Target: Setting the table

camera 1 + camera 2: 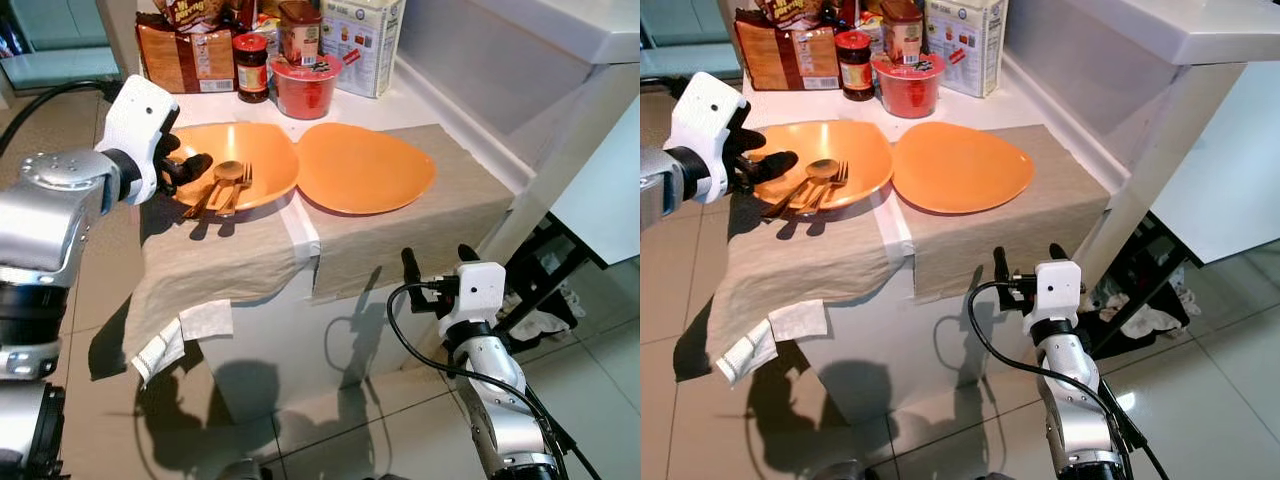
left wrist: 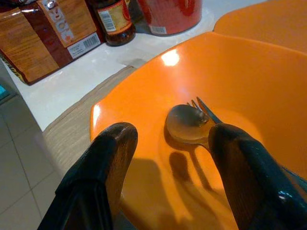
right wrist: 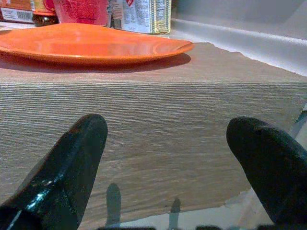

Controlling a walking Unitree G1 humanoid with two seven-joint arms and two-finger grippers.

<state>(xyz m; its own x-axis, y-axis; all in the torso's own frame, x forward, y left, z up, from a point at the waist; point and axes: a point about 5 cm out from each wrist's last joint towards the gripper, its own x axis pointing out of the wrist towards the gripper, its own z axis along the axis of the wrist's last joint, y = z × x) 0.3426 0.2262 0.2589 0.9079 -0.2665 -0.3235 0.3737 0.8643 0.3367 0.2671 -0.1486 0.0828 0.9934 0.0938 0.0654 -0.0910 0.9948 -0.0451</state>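
Nearest the camera, below the front edge of the white surface [image 1: 400, 105], the right end effector [image 1: 437, 262] is held with its fingers spread wide, pointed at the overhanging beige cloth [image 1: 420, 215]. Further on, the left end effector [image 1: 190, 168] is seen with its fingers wide apart over the near rim of the left orange plate [image 1: 255, 150], where a spoon [image 1: 222, 178] and fork [image 1: 238, 187] lie together. Just beside it a second orange plate [image 1: 365, 168] is set, and behind both a red tub [image 1: 305, 87], a jar [image 1: 251, 66] and boxes [image 1: 362, 40] are ranged.
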